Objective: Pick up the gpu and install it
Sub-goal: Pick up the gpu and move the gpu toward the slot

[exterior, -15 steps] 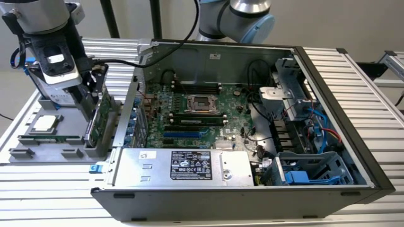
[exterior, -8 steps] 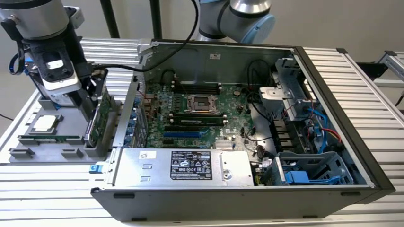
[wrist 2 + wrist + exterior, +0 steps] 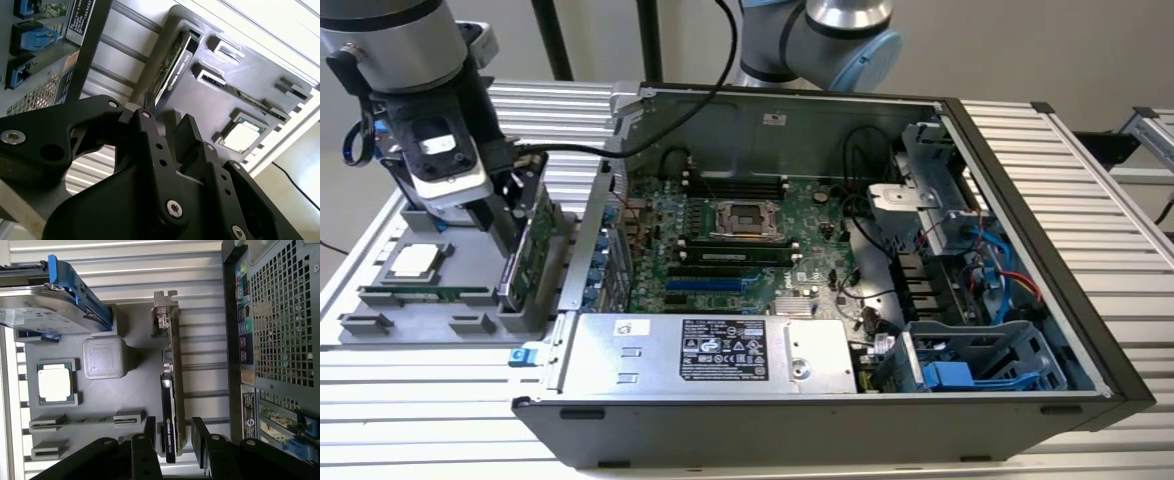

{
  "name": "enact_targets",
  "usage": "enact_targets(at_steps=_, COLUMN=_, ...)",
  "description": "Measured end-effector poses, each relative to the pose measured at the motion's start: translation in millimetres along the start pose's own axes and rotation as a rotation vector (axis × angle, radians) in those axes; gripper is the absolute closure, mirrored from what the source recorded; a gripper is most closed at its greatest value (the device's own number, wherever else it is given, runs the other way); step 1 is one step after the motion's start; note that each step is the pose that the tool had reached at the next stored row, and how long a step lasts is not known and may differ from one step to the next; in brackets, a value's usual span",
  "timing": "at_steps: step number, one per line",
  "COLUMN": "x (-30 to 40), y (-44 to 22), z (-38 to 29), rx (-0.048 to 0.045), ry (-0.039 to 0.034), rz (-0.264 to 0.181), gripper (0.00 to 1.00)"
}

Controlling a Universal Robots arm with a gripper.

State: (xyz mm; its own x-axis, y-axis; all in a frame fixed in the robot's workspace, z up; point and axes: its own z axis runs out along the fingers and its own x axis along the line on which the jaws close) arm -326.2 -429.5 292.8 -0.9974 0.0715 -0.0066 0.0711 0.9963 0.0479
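Two black fingers [image 3: 200, 437] of the pincer [image 3: 175, 434] are set wide apart, one on each side of the gpu [image 3: 171, 385], a gap being seen on both sides in the first wrist view; nothing is gripped. The gpu is stood on its long edge in a slot of the grey holder tray [image 3: 135, 390], silver bracket at the end away from the fingers. The picking-up step is judged to be in hand, with installing not yet begun. A square closure on the card's two flat faces is judged to be called for, followed by a straight pull out of the slot so that the board is not bent or wedged. Beside the card on the same tray, a processor [image 3: 56, 382], a memory stick [image 3: 85, 421] and a blue-framed hard drive [image 3: 45, 312] are kept. Farther off, at the exterior view's right of the tray, the open computer case [image 3: 1067, 250] is laid on the table [image 3: 427, 410], its motherboard [image 3: 720, 250] exposed and its blue expansion slots [image 3: 707, 287] apparently unoccupied.
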Motion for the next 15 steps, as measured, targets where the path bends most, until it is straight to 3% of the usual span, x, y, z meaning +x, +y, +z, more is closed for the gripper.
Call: enact_targets(at_steps=15, x=0.4, y=-0.6, z=9.7, rx=0.0002, ry=0.0025, rz=0.0, gripper=0.0)
